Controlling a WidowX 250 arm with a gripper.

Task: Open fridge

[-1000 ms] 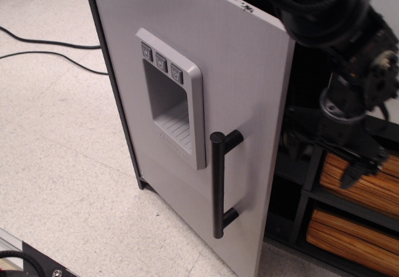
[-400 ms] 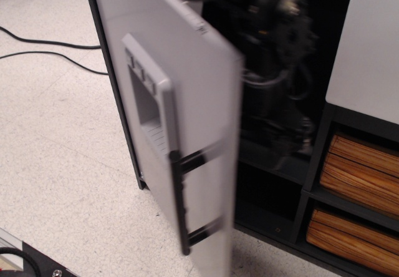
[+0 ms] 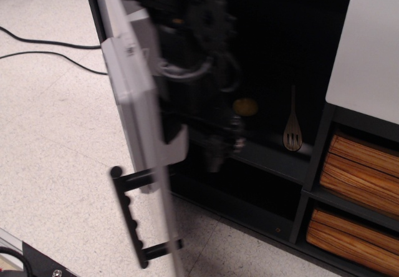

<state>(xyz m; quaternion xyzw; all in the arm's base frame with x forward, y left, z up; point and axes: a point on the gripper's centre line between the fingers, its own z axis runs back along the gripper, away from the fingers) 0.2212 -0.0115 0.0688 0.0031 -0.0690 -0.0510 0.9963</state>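
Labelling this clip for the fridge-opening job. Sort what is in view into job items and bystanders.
Job items:
fridge door, swung wide open
its black handle
robot arm, blurred, reaching behind the door

Bystanders:
wooden slotted spoon inside
round yellow item inside
white cabinet panel
wood-coloured baskets
floor cables

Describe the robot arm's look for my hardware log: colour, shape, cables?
The arm is black and bulky, built from rounded, knobbly segments, with a dark cable looping off its side. A few small pale spots show near its top. It is motion-blurred against the dark fridge interior, so finer markings and the gripper's shape cannot be made out.
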